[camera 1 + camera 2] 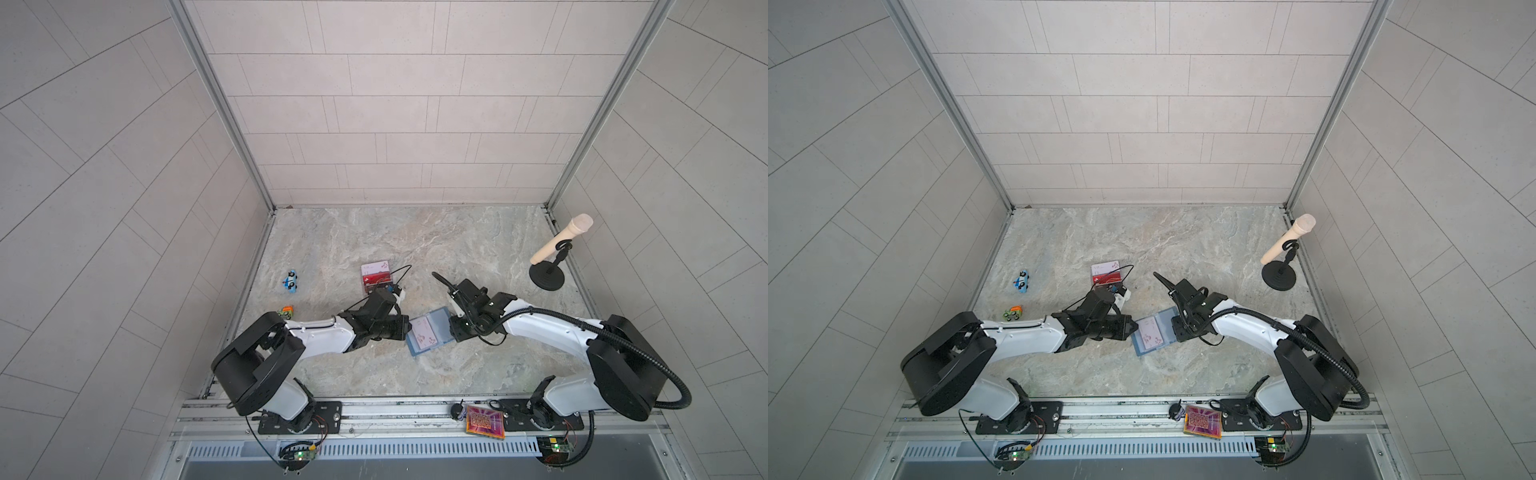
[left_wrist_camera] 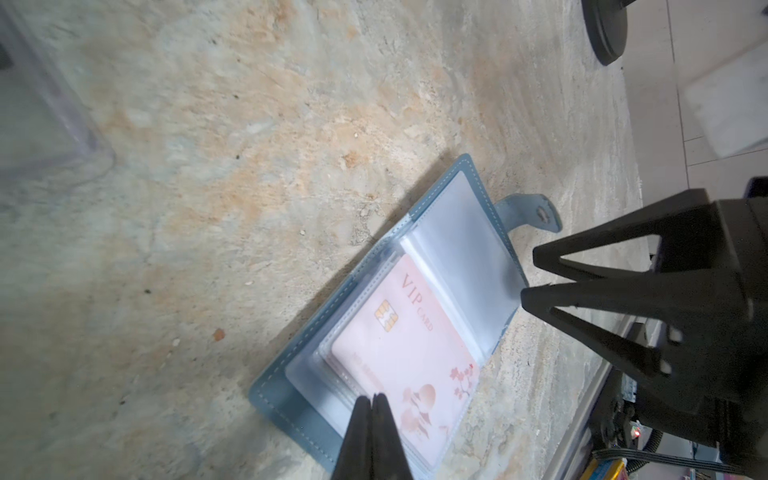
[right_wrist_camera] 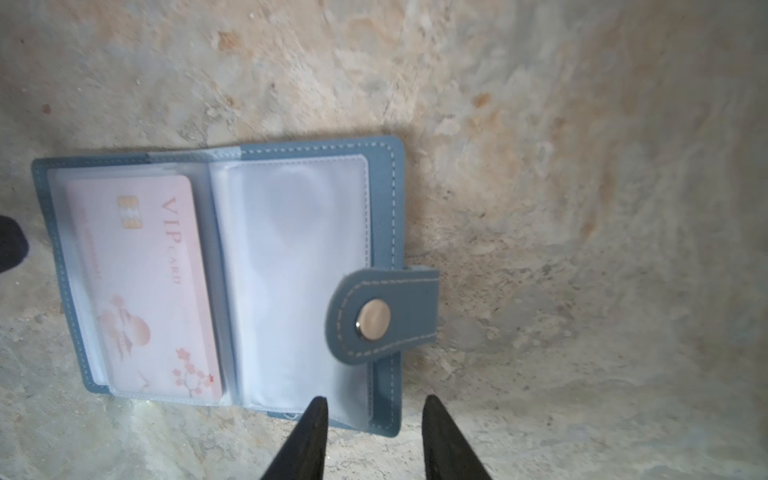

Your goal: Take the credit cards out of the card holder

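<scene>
The slate-blue card holder (image 1: pixel 428 337) (image 1: pixel 1166 324) lies open on the marble table, snap tab (image 3: pixel 382 316) folded over its empty clear sleeves. A pale pink credit card (image 2: pixel 411 357) (image 3: pixel 145 286) sits in one sleeve. My left gripper (image 2: pixel 372 397) (image 1: pixel 408 328) is shut, its tips resting on the sleeves beside that card. My right gripper (image 3: pixel 374 401) (image 1: pixel 451 330) is open at the opposite edge, the holder's corner between its fingers. A red card (image 1: pixel 377 277) and a pale card (image 1: pixel 375 267) stand in a clear acrylic stand (image 2: pixel 50 104) farther back; a dark card below them is partly hidden.
A beige microphone on a black round stand (image 1: pixel 547 274) is at the back right. A blue toy car (image 1: pixel 291 281) and an orange-green one (image 1: pixel 286 311) lie at the left. An orange-pink patterned tile (image 1: pixel 485 422) rests on the front rail.
</scene>
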`<state>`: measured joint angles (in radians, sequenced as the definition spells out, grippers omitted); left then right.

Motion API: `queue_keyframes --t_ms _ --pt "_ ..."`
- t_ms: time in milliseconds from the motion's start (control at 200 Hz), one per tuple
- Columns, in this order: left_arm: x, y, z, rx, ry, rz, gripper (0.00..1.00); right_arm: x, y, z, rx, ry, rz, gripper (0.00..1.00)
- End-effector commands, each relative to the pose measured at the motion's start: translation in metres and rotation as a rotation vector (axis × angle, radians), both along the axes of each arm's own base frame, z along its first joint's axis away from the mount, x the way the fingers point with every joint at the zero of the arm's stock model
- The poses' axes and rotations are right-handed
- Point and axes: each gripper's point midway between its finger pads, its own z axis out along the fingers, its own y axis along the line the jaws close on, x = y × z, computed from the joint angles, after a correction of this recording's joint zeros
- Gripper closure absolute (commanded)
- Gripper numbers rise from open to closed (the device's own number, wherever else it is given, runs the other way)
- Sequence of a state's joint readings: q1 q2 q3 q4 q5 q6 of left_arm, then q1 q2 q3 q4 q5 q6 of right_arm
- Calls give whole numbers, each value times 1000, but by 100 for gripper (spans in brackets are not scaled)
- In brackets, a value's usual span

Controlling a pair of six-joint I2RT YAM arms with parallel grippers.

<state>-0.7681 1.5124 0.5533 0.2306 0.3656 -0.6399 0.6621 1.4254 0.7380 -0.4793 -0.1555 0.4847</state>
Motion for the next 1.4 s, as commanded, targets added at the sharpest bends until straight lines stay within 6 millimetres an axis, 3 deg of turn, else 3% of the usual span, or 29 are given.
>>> queue_keyframes --t_ms 0,200,436,711,861,1142,1392 --pt "-1 0 -7 13 9 -3 100 -6 5 -11 45 43 -38 63" --pt "-5 2 -13 57 4 -58 100 -11 15 -25 104 94 -91 72" --pt "1 9 -20 87 6 -58 100 -28 34 -23 106 104 -41 76" --pt "21 24 -14 121 -17 -42 99 -46 32 -13 80 87 -66 77" --pt "22 20 0 134 -21 -91 95 -37 28 11 44 38 -57 76" --pt "14 32 21 149 -41 -81 92 -27 80 62 265 54 65 60" --pt "10 39 2 171 -14 -52 97 -1 108 62 472 96 19 56"
